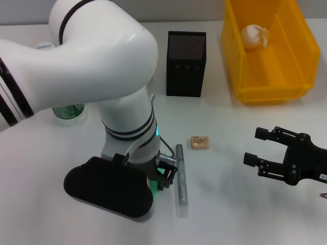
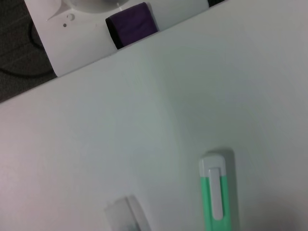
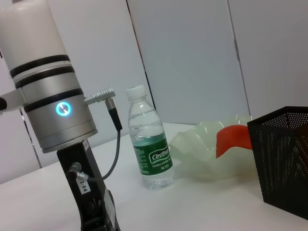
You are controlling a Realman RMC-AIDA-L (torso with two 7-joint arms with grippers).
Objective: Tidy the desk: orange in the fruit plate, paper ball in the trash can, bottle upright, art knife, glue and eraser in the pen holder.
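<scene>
My left gripper (image 1: 162, 176) hangs low over the table's front middle, right beside a long grey glue stick (image 1: 180, 179). A green and white art knife (image 2: 215, 197) lies on the table under it; only a green sliver (image 1: 153, 190) shows in the head view. The tan eraser (image 1: 200, 142) lies a little farther back. Behind it stands the black mesh pen holder (image 1: 186, 64). The paper ball (image 1: 254, 35) sits in the yellow trash can (image 1: 265, 94). The bottle (image 3: 149, 139) stands upright beside the fruit plate (image 3: 199, 154), which holds the orange (image 3: 233, 139). My right gripper (image 1: 257, 146) hovers open and holds nothing at the right.
My bulky left arm (image 1: 97, 61) hides the table's left side and most of the bottle (image 1: 69, 113) in the head view. A black oval part (image 1: 107, 185) of the arm hangs near the front edge. The table edge and a purple block (image 2: 132, 24) show in the left wrist view.
</scene>
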